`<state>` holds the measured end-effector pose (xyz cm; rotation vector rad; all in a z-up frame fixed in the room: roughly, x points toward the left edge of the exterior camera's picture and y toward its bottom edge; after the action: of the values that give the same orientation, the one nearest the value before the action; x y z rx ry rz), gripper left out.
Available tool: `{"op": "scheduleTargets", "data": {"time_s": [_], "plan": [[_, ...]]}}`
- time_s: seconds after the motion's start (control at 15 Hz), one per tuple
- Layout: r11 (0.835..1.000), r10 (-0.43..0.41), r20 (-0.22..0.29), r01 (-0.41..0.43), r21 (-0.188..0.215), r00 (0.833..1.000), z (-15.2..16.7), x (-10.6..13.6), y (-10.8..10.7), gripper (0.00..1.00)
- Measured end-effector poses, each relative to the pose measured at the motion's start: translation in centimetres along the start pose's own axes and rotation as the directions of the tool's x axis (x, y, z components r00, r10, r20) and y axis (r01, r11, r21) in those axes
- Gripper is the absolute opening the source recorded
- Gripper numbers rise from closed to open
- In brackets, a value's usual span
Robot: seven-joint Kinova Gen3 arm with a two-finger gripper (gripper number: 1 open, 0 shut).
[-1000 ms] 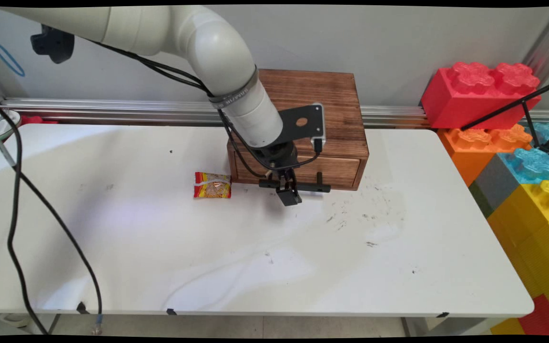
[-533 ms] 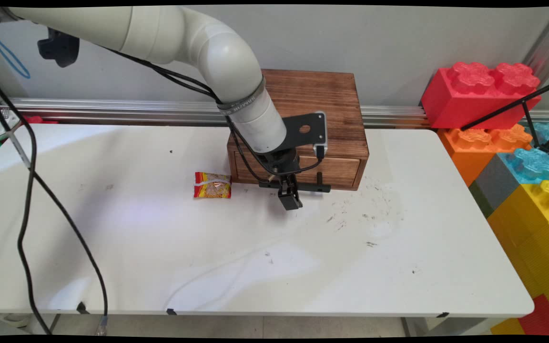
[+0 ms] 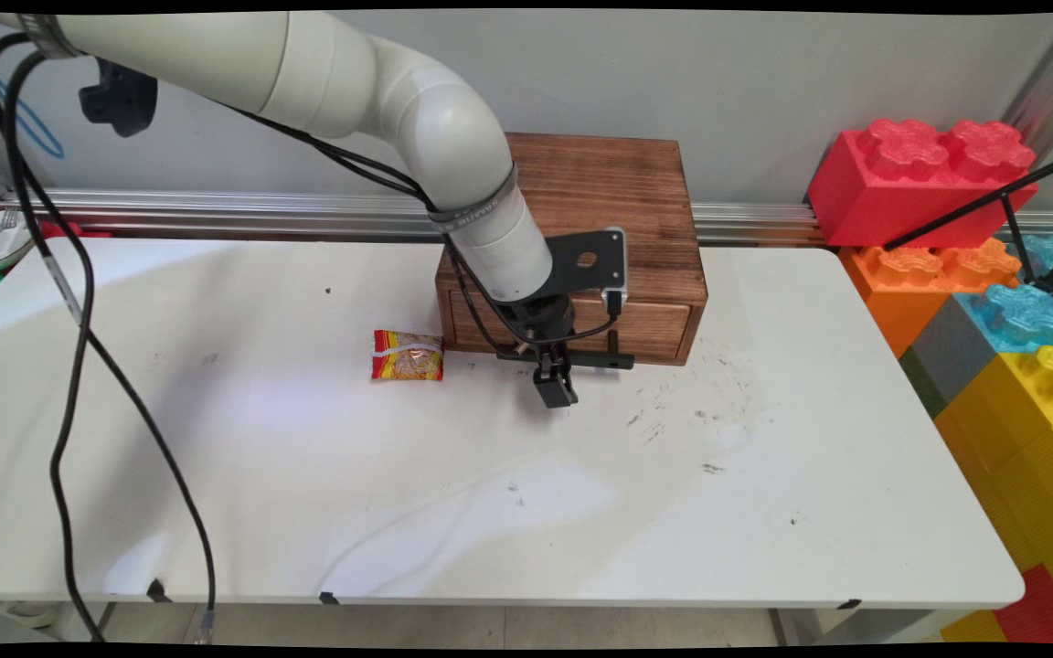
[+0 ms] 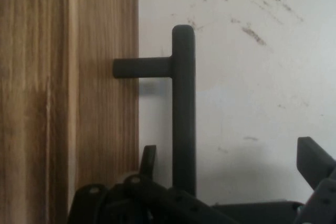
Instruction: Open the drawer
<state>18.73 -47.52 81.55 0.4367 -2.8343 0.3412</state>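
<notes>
The white arm reaches in from the upper left and points its black gripper down at the front of a brown wooden drawer box that stands at the far edge of the white counter, about midway along it. The gripper sits at the drawer's black bar handle, near the bar's middle.

In the hand view the gripper is open: one finger shows between the wooden drawer front and the handle, while the other finger stands well out on the far side of the bar, over bare counter. The bar runs between the two fingers and neither finger visibly presses on it. One short black post joins the bar to the drawer front, which lies flush with the box in the main view.

A small red and yellow snack packet lies flat on the counter just beside the box's left front corner, apart from the gripper. Black cables hang from the arm over the counter's left end. Dark scuff marks dot the counter to the right of the gripper. Large red, orange, blue and yellow toy bricks are stacked beyond the counter's right edge.
</notes>
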Motion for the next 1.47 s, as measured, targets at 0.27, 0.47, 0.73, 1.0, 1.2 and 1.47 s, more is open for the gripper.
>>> {"op": "scheduleTargets", "data": {"time_s": [0.27, 0.47, 0.73, 1.0, 1.2, 1.47], "plan": [[1.000, 0.007, 0.008, -0.007, -0.002, 1.000, 0.8, -0.2, -0.2, 1.00], [1.000, 0.012, 0.013, -0.012, -0.003, 1.000, 1.3, -0.4, -0.2, 1.00], [1.000, 0.018, 0.020, -0.018, -0.005, 1.000, 1.9, -0.6, -0.2, 1.00], [1.000, 0.025, 0.024, -0.025, -0.008, 0.999, 2.4, -0.7, 0.0, 1.00], [0.999, 0.031, 0.024, -0.031, -0.014, 0.999, 2.7, -0.7, 0.5, 1.00], [0.999, 0.043, 0.023, -0.042, -0.025, 0.999, 3.0, -0.7, 1.6, 1.00]]}}
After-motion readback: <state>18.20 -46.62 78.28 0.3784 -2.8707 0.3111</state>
